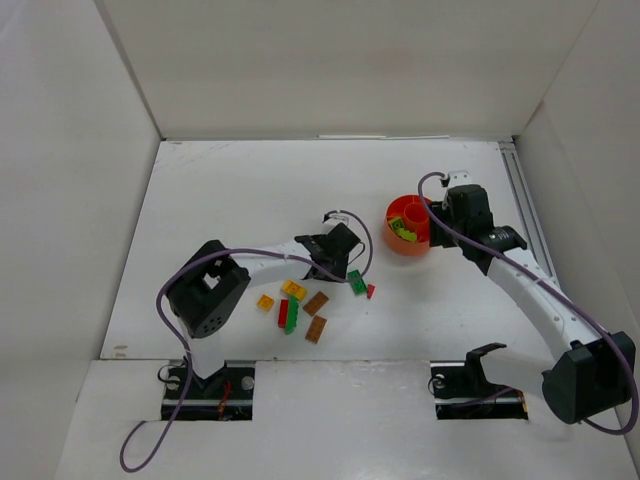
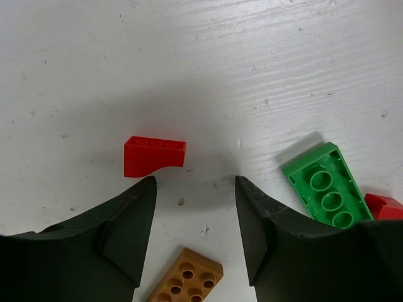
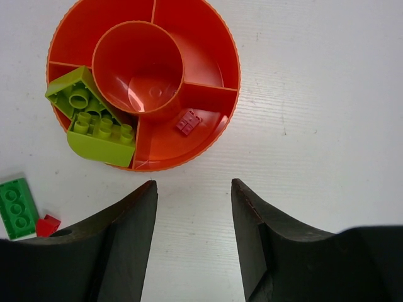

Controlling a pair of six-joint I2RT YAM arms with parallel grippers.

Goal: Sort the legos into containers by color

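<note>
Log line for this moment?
left gripper: open, empty, near small red plastic brick | right gripper: open, empty, beside round orange-red divided plastic bowl | bowl holds two lime studded bricks

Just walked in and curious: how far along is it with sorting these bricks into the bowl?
Barely started. Done: two lime bricks share one compartment of the bowl, a small red piece lies in another. In hand: nothing; the left claw, near a red brick, and the right claw stand open and empty. Left: several loose bricks on the table.
</note>
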